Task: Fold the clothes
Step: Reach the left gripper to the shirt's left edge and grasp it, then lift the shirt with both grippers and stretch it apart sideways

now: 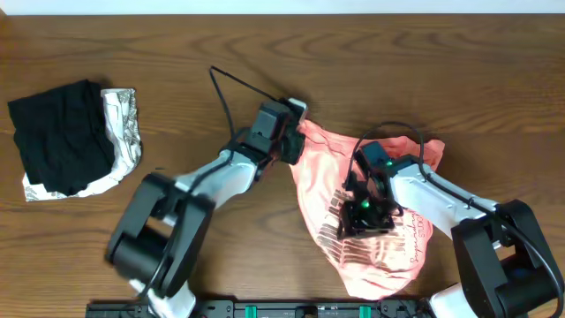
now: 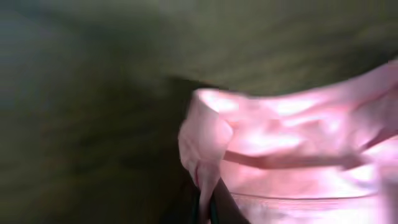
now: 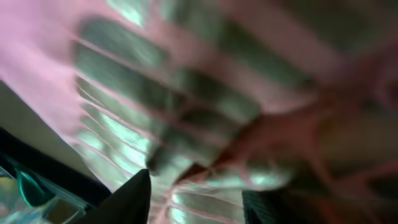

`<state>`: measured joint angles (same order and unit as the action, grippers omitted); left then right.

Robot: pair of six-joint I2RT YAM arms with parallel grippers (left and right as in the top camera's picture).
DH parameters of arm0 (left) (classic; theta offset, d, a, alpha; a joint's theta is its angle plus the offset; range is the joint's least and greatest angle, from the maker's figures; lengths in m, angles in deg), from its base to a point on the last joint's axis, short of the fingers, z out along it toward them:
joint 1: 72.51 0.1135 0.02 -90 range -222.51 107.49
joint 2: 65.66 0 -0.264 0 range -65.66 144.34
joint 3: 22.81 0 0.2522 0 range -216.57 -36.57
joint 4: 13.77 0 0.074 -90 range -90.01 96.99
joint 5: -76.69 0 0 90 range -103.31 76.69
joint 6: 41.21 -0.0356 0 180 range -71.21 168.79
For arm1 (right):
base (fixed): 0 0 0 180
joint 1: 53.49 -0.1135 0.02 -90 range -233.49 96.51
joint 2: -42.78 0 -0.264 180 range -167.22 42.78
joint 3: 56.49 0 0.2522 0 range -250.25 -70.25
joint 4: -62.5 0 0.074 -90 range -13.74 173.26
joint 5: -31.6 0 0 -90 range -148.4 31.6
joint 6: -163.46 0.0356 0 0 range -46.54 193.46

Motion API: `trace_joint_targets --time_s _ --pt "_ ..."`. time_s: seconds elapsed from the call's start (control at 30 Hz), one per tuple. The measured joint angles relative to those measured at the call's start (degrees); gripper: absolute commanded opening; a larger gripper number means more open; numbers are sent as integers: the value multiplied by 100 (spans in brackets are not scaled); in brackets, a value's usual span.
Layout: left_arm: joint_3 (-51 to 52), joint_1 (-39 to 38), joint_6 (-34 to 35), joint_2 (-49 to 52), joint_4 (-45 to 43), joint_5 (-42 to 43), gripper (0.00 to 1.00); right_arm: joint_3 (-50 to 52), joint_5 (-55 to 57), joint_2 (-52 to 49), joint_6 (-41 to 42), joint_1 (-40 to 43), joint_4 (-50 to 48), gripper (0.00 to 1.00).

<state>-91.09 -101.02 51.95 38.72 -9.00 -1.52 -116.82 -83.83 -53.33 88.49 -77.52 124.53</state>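
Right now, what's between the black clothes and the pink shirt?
Overhead shows the silvery cloth, bare table, then the left gripper pinching the pink shirt's edge.

One desk carries three pieces of cloth: one pink shirt and, well left of the shirt, one black garment and one silvery cloth. Two hands at the shirt — left hand, right hand.

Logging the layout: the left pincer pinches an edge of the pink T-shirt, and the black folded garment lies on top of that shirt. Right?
Not quite. The overhead view shows the black garment lying apart from the pink T-shirt, far off to the left by a silvery cloth. The left pincer does pinch the shirt's edge.
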Motion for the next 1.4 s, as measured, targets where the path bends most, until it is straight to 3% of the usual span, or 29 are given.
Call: trace_joint_targets --time_s 0.2,0.23,0.27,0.3,0.5,0.73,1.07,1.4 --pt "0 -7 -7 -1637 177 -111 5 -866 699 52 -55 39 212 55" --pt "-2 -7 -4 -1895 208 -127 6 -1130 859 114 -76 63 302 68" --pt "-2 -4 -9 -2168 271 -133 6 -1399 1001 210 -107 107 352 95" --pt "-4 -4 -20 -2411 332 -146 6 -1655 1134 334 -127 149 385 99" --pt "-9 -7 -55 -3397 962 -376 7 -2645 1565 1106 -321 564 356 99" --pt "-9 -7 -227 -3987 1670 -671 6 -2761 1779 1176 -990 1182 313 99" --pt "-9 -4 -415 -4188 2531 -1427 6 -2756 1891 -273 -1615 1755 -26 99" --pt "-9 -7 -498 -4188 2562 -1941 6 -2754 1915 -1473 -1705 1858 -820 99"
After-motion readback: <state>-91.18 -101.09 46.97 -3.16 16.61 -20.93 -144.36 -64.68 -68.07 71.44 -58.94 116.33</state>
